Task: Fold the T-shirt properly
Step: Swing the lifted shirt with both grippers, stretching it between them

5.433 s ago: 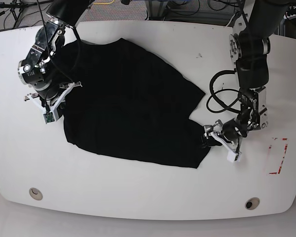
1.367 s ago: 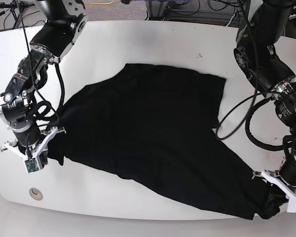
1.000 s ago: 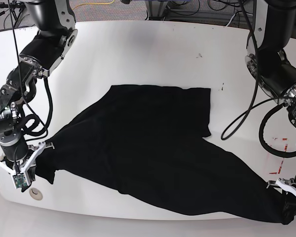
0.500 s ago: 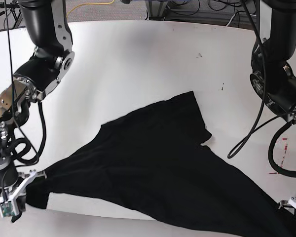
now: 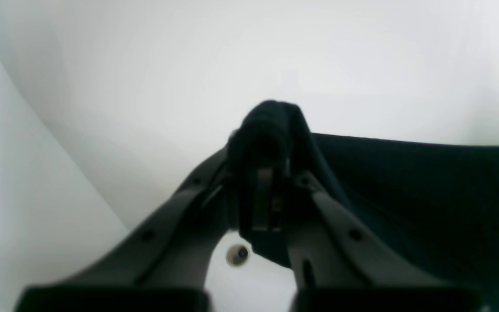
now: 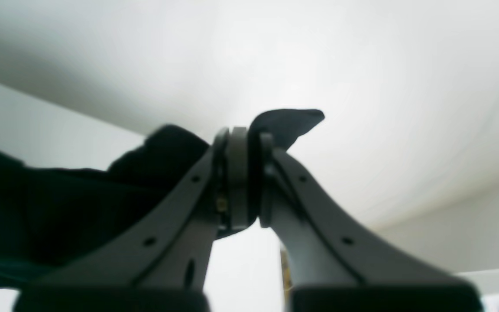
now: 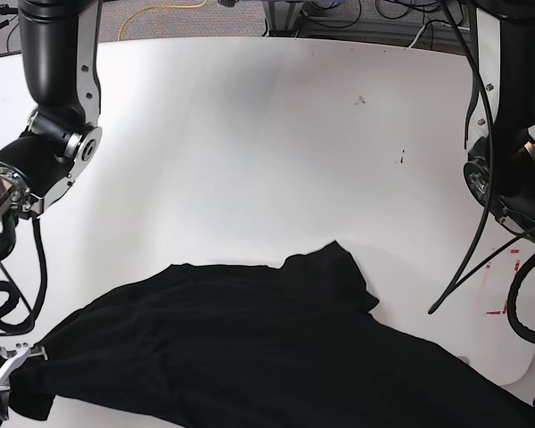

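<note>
The large plain black cloth T-shirt [image 7: 250, 348] is stretched across the near part of the white rounded tabletop [image 7: 250, 134], with one short sleeve [image 7: 339, 272] pointing up toward the middle and both lower ends running off toward the near edge of the base view. The far half of the tabletop carries nothing but a few small dark specks.

In the left wrist view, the left tool [image 5: 271, 173] is clenched on a bunched fold of the black cloth, which humps up over its tips and trails away to the right as a taut sheet. In the right wrist view, the right tool [image 6: 243, 173] is likewise clamped on the T-shirt, with a small flap of fabric poking out above the closed tips and the rest of the garment hanging off to the left. In the base view only the left tool's pale bracket shows at the lower left corner (the right tool is almost entirely out of frame at the lower right).

The step in hand looks like spreading: both arms hold opposite ends and draw the garment toward the near edge so it pulls flat. Folding proper has not begun, and the cloth is wrinkled near the middle. The next move probably calls for laying the shirt down evenly, keeping tension equal on both sides so it lands square, before either grip lets go.
</note>
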Motion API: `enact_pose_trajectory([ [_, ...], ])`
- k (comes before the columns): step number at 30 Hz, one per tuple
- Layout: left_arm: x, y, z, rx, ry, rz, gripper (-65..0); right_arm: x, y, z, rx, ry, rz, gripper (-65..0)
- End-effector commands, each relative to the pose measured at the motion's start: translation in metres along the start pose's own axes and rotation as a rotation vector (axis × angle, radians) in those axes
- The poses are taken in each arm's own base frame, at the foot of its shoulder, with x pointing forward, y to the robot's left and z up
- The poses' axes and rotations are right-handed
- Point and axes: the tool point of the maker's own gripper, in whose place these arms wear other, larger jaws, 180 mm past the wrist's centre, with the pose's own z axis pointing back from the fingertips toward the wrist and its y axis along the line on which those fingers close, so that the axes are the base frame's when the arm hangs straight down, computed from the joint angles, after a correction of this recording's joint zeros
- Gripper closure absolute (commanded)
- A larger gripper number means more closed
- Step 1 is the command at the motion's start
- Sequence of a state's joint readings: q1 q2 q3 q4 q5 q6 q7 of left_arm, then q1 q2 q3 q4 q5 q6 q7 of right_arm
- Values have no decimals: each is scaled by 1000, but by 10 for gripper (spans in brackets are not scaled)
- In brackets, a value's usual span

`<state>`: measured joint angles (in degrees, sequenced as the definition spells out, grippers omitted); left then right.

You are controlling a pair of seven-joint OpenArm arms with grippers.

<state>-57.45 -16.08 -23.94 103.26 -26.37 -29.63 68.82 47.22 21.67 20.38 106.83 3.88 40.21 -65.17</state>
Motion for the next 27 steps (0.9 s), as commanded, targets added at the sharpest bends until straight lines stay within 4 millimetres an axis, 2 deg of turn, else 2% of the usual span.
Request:
enact_pose_trajectory([
  [1, 34, 10, 4, 21, -90, -15, -6, 23, -19, 3, -36, -57, 20, -5],
  [3, 54, 21, -4, 26, -119, 20, -6, 39, -20, -6, -15, -69, 76, -8],
  [13, 80, 31, -4, 29, -170, 37, -7, 50, -26, -7, -19, -76, 91, -10],
  [15, 96, 32, 1, 24, -212, 33, -7, 54, -23, -9, -5, -82, 95, -10],
  [19, 94, 29, 1, 18, -215, 30, -8, 49, -19, -8, 2, -77, 97, -11],
  [23, 83, 26, -1, 12, -194, 33, -8, 38, -12, -7, 17, -57, 105, -11],
  [25, 74, 24, -3, 10, -176, 33, -8, 30, -7, -7, 29, -43, 113, -11],
  [27, 52, 24, -8, 12, -122, 35, -7, 10, 0, -7, 39, 7, 126, -10],
])
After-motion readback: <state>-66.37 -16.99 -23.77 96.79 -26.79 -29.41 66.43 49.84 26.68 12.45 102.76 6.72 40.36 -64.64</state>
